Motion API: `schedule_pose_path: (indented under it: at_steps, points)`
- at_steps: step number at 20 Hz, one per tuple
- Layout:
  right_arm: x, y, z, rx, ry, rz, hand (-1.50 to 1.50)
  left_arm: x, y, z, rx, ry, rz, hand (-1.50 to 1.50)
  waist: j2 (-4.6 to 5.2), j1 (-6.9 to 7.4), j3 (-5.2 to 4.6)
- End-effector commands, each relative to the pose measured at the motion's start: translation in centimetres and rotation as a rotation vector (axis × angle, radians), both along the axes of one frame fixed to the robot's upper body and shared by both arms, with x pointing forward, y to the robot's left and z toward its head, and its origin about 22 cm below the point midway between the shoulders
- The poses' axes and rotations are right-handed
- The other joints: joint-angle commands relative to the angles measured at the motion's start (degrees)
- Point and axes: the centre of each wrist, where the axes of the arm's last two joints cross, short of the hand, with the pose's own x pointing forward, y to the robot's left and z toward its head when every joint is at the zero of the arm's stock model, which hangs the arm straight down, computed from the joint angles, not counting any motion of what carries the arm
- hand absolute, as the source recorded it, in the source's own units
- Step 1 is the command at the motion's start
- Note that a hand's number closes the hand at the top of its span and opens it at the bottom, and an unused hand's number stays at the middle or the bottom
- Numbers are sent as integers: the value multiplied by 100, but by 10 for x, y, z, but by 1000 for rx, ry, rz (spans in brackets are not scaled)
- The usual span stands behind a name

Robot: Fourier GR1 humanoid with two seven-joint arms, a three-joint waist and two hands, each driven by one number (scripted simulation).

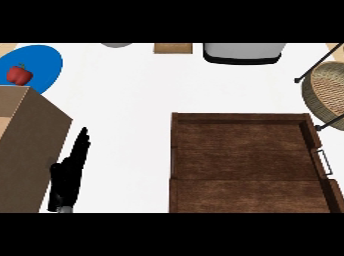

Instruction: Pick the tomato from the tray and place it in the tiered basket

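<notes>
A dark wooden tray (245, 127) lies at the lower right of the white counter, and its floor is bare; no tomato shows anywhere. The woven tiered basket (337, 92) on a black wire frame stands at the right edge, just beyond the tray's far right corner, and I can see nothing inside it. My left hand (70, 170) rests at the lower left with its fingers straight and pointing away from me, between a brown box and the tray, holding nothing. My right hand is out of view.
A tall brown box (16, 145) fills the left edge beside my left hand. Behind it a blue plate (35, 62) carries a red bell pepper (19, 74). At the back stand a grey-white container (243, 52), a small wooden board (173, 48) and a grey object (116, 44).
</notes>
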Motion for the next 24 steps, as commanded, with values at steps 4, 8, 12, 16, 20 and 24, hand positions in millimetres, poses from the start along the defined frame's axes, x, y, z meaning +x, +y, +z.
schedule_pose_path:
  at_steps: [4,8,12,16,20,24]
  points:
    - [-24,-3,16,-136,-209,-122,-150,-6,-3,-6,-20,46,26,0,-12,-123,11]
    - [-58,-33,29,-188,-234,-346,-150,-3,11,-5,-22,48,32,0,-28,-224,4]
    - [-103,-22,29,-171,-241,-429,-150,-11,8,-14,-4,64,69,0,-76,-355,-4]
    - [-154,-2,42,-155,-279,-459,-150,-23,19,-16,-2,84,82,0,-143,-473,-12]
    - [-213,22,27,-166,-253,-458,-150,-21,16,-11,-10,61,97,0,-141,-543,-2]
    - [-269,53,36,-171,-257,-420,-150,-25,27,-14,2,69,116,0,-151,-617,-4]
